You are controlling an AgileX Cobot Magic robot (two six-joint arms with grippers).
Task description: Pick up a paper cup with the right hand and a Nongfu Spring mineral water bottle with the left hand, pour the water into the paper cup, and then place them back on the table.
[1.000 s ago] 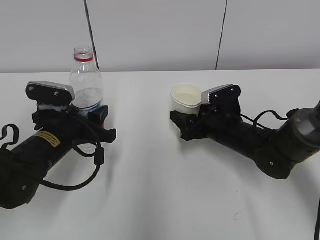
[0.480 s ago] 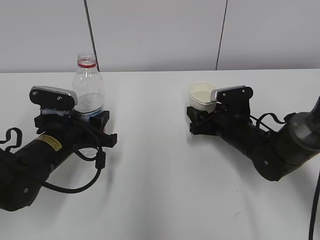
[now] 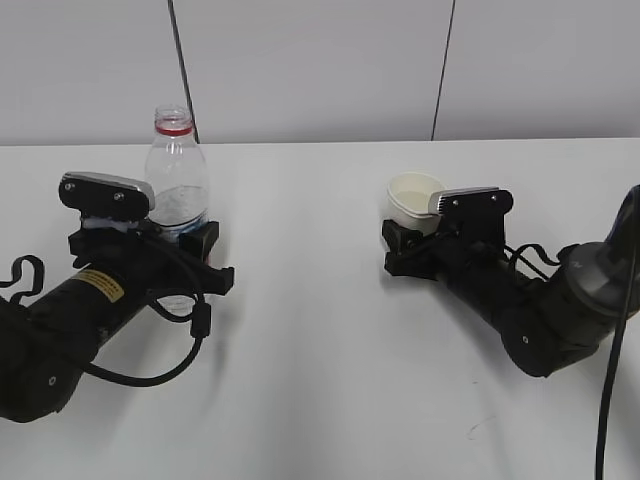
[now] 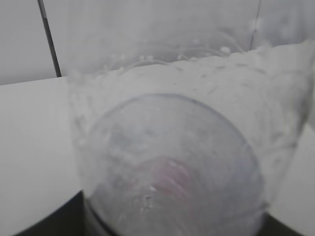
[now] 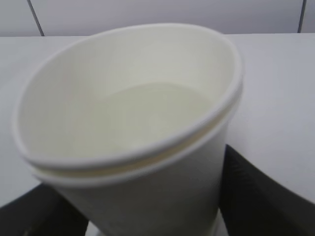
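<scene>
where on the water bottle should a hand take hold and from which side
Around the straight lower body of the Nongfu Spring mineral water bottle, coming in level from the near side, as the left hand does. It stands upright and uncapped, and the shoulder narrows toward the neck, so a low side grip should sit firmer.

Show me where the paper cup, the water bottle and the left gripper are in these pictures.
paper cup [image 3: 413, 193]: exterior view, on its inner wall just below the rim.
water bottle [image 3: 176, 180]: exterior view, on the clear shoulder above the gripper.
left gripper [image 3: 185, 258]: exterior view, on the black fingers around the bottle's lower body.
</scene>
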